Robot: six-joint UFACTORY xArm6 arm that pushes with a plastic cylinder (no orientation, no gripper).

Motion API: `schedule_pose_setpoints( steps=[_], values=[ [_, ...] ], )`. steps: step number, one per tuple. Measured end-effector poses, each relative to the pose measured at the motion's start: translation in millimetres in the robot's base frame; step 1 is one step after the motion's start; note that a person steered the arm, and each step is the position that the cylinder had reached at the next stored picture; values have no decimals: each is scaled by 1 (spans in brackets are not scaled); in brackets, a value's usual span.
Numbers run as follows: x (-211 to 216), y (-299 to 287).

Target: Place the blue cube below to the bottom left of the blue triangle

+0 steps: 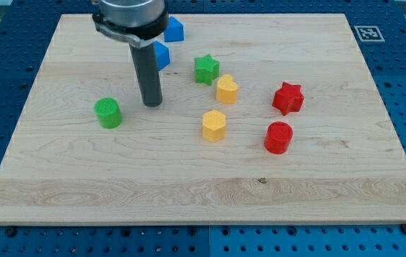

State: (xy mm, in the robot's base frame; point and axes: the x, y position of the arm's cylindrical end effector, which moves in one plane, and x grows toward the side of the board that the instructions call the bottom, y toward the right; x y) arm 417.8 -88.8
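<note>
Two blue blocks sit near the view's top. One blue block [175,30] lies at the top, right of the arm's body. The other blue block [162,55] lies just below and left of it, partly hidden by the rod. I cannot tell which is the cube and which the triangle. My tip [152,104] rests on the board below the lower blue block, a short way apart from it, and to the right of the green cylinder [108,113].
A green star [206,69], a yellow heart-like block [226,89] and a yellow hexagon [214,126] lie right of the tip. A red star [287,98] and a red cylinder [279,137] lie further right. The wooden board [203,193] ends at blue pegboard.
</note>
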Motion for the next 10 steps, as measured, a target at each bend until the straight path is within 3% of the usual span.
schedule_pose_setpoints(
  steps=[1,6,10],
  values=[
    [-26,0],
    [-47,0],
    [-87,0]
  ],
)
